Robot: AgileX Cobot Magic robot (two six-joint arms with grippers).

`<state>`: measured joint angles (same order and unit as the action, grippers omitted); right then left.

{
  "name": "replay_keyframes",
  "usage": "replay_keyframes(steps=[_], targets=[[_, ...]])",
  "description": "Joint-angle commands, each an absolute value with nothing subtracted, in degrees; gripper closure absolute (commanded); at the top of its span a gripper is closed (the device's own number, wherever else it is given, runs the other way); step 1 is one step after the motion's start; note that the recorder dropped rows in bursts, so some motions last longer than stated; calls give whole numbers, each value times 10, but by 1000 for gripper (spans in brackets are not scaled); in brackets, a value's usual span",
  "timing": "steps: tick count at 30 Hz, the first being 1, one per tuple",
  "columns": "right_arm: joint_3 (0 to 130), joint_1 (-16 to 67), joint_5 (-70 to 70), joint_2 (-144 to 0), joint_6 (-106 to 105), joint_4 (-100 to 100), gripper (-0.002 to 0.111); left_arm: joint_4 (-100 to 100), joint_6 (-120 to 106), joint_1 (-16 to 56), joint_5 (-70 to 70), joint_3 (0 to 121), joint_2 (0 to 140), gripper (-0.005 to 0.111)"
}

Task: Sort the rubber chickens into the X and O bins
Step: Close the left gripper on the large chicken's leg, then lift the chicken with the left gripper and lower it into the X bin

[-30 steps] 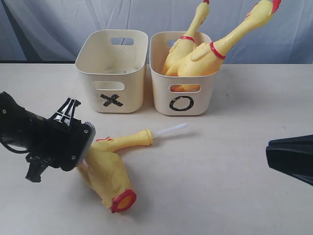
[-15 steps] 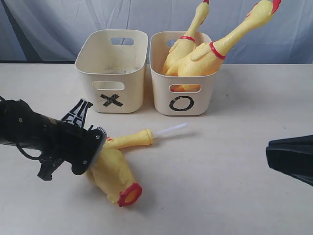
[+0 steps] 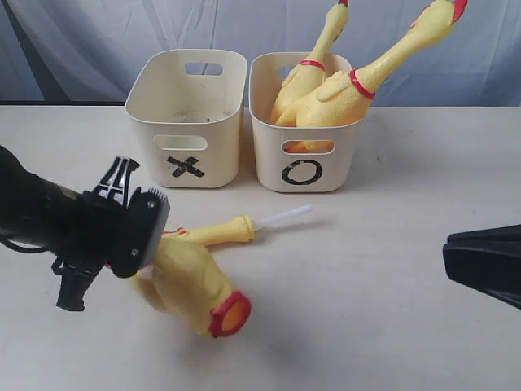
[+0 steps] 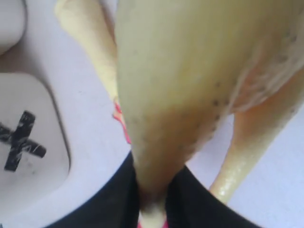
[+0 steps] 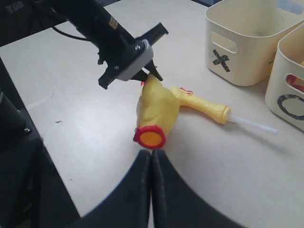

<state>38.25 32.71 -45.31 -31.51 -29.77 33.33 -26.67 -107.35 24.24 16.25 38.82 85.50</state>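
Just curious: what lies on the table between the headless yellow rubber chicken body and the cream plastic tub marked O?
A slim yellow rubber chicken fragment with a white tube lies there, seen in the exterior view.

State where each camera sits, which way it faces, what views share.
Exterior: faces the X bin and O bin front-on; left arm and right pincer at its edges.
Left wrist: close behind the left pincer, shut on the headless chicken body.
Right wrist: behind the shut right pincer, looking toward the left arm.
All share that body and the X bin.
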Motion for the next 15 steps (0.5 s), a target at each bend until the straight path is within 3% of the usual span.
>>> replay_keyframes(steps=[1, 15], targets=[[380, 326, -456, -312, -301, 329, 108, -278, -897, 246, 147, 390, 795, 107], [380, 326, -459, -312, -301, 329, 108, -274, -598, 246, 129, 496, 747, 107]])
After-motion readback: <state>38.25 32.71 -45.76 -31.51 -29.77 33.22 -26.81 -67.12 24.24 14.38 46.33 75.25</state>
